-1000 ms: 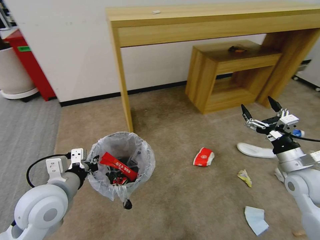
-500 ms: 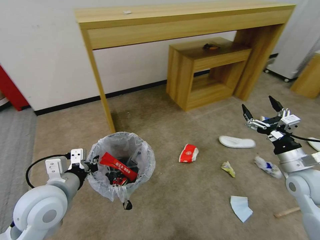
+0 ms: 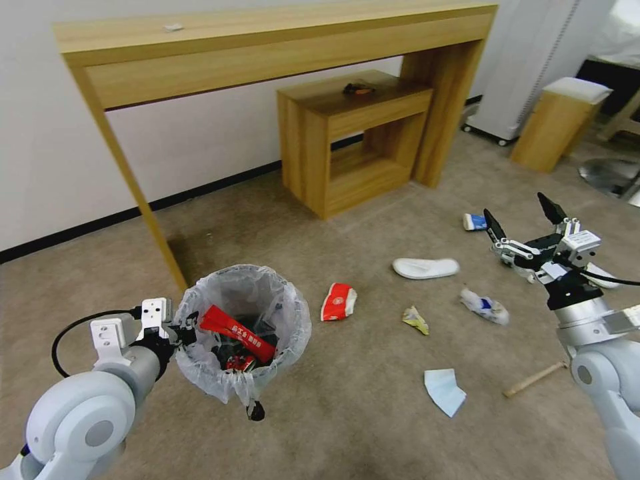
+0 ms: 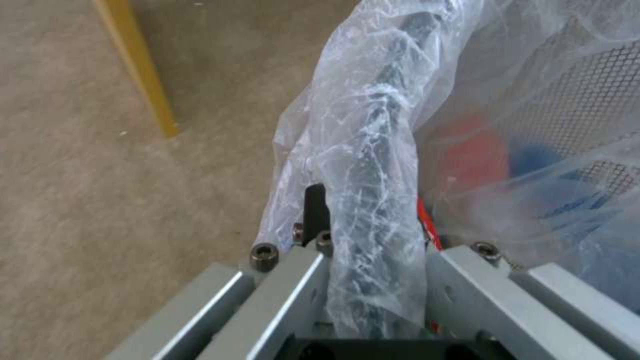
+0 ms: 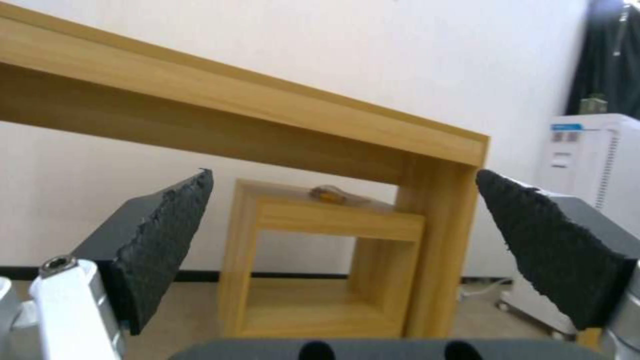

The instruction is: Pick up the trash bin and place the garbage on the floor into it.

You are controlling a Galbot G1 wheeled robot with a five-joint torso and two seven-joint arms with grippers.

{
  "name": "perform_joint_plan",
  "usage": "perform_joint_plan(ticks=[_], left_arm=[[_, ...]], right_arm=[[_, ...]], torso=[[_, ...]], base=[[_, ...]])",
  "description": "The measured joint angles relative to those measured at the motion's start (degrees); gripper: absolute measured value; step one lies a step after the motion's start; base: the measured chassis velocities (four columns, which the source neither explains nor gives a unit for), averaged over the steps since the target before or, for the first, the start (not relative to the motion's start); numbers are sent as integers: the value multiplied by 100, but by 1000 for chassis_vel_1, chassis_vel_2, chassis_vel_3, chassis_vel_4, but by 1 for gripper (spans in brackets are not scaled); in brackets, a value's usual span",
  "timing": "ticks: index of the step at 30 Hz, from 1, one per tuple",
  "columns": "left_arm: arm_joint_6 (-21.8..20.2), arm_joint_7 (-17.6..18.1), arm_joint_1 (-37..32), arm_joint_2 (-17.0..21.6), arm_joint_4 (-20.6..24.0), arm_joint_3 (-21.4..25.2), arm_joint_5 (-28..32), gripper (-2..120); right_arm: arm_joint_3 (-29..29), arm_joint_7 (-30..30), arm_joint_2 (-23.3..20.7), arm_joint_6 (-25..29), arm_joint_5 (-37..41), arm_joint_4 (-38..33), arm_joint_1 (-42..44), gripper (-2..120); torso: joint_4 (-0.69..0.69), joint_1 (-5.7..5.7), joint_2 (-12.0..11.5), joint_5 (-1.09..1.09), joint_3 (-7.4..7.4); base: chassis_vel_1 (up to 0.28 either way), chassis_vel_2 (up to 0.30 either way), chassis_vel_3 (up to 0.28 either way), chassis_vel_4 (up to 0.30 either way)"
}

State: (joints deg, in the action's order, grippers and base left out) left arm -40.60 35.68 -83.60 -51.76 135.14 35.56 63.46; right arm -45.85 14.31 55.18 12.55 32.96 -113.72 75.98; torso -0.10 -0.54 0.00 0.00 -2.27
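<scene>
Plastic-lined trash bin (image 3: pixel 243 333) hangs clamped at its rim in the left gripper (image 3: pixel 179 331); right gripper (image 3: pixel 525 221), wide open and empty, must next descend to garbage (image 3: pixel 338 301) on the floor (image 3: pixel 347 413).

Head camera high, wrist cameras close.

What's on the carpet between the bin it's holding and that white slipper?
In the head view, a crushed red cup lies on the carpet between the trash bin and the white slipper.
</scene>
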Motion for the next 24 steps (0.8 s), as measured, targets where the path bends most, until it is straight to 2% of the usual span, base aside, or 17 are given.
perform_joint_plan(ticks=[12,16,24], left_arm=[[-1,-8,-55,-4,34,30,-27,0],[18,-12,-67,-10,41,32,-40,0],[81,-9,-76,-24,42,35,-46,0]], right_arm=[[-8,6,6,27,-1,-17,21,100],[-5,7,6,28,-4,-24,20,100],[21,3,22,30,-25,-36,44,100]], torso=[[-3,0,0,0,0],[2,0,0,0,0],[-1,0,0,0,0]], base=[[-72,-60,-61,-65],[0,0,0,0],[0,0,0,0]])
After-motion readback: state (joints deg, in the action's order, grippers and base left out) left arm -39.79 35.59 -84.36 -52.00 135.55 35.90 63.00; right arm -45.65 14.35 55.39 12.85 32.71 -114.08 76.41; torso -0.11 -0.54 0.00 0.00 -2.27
